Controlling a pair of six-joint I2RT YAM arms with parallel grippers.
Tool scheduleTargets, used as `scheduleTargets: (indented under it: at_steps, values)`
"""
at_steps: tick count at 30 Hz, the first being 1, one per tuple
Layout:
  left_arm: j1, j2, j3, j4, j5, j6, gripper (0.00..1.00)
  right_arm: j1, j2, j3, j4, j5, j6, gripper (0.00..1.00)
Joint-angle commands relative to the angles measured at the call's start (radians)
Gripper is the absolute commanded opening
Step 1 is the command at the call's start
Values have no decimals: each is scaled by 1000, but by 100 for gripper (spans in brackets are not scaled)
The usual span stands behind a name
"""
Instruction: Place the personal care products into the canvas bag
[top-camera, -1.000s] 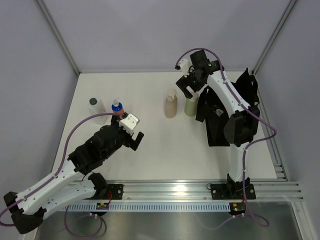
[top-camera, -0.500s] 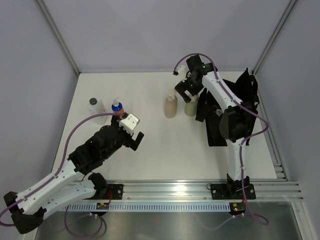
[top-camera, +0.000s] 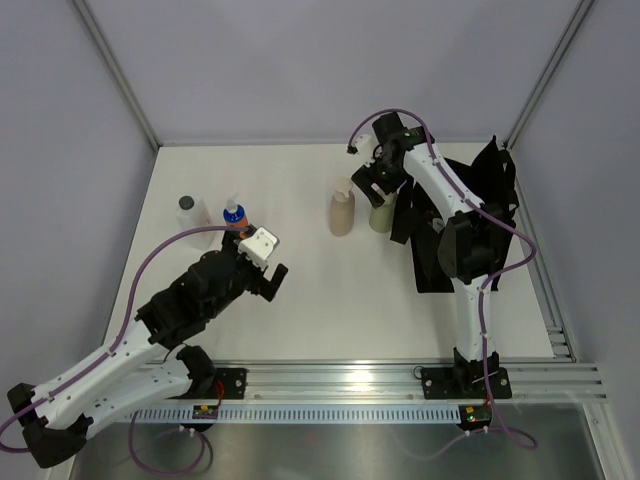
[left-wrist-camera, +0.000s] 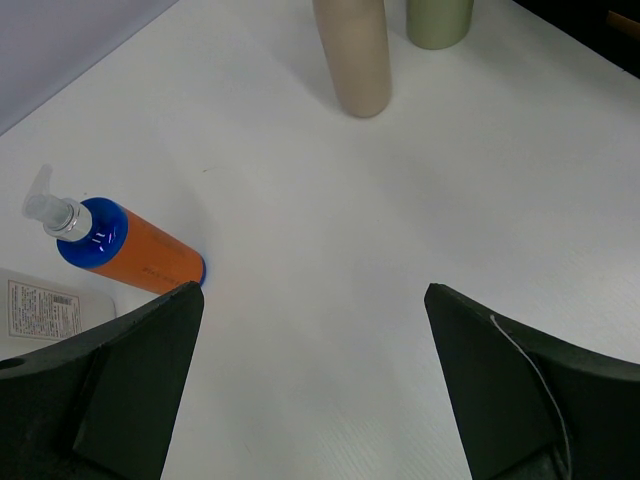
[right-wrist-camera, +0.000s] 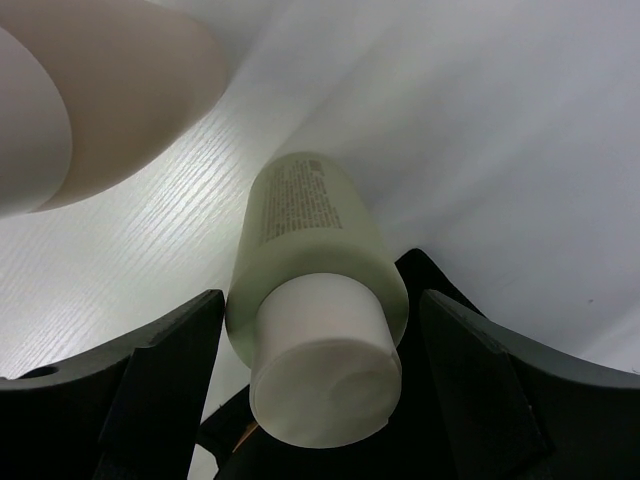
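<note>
Right gripper (right-wrist-camera: 315, 335) straddles the olive-green bottle (right-wrist-camera: 305, 225); it is not gripping it yet. Black canvas bag (top-camera: 500, 185) lies just beside that gripper. Left gripper (left-wrist-camera: 315, 385) spread wide, holding nothing, orange bottle (left-wrist-camera: 140, 258) near one finger

Looks like a robotics lab test cell to me, not anybody's home. You've got a plain white table (top-camera: 300, 300) boxed in by blank grey wall panels (top-camera: 300, 70) held in bare aluminium posts (top-camera: 115, 75). Along the near edge runs an aluminium rail (top-camera: 350, 378) with two white-and-black robot arms bolted to it, the left arm (top-camera: 190, 300) and the right arm (top-camera: 460, 200), and purple cables (top-camera: 150, 262) looping off them. The only homely stuff, like the tan pump bottle (top-camera: 342, 212) and the black canvas bag (top-camera: 500, 170), just sits there like props.
</note>
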Motion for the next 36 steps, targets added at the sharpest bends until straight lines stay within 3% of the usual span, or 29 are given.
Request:
scheduleTargets:
  at_steps: [1, 6, 10, 14, 15, 18, 19, 22, 27, 36]
  values:
    - [0, -10, -3, 26, -2, 20, 99, -9, 22, -2, -31, -15, 0, 88]
    - [0, -8, -3, 28, -2, 20, 99, -8, 39, 0, -47, -3, 0, 91]
    - [0, -10, -3, 26, -2, 20, 99, -8, 42, -2, -42, -7, 4, 86]
    - [0, -10, -5, 28, -2, 20, 99, -11, 46, 30, -54, -15, 11, 66]
    - [0, -12, -5, 26, -4, 20, 99, -11, 42, 36, -57, -24, 13, 53]
    - [0, -12, -5, 28, -6, 21, 99, -11, 7, 50, -63, -47, 19, 33]
    - [0, -12, -5, 28, -4, 20, 99, -11, -7, 52, -63, -52, 19, 21]
    - [0, -12, -5, 26, -2, 20, 99, -11, -70, 72, -62, -76, 27, 6]
    - [0, -10, -5, 29, -1, 18, 99, -11, -196, 119, -47, -165, 46, 0]
    - [0, -2, -11, 32, 4, 20, 99, -12, -401, 159, -19, -251, 85, 0]
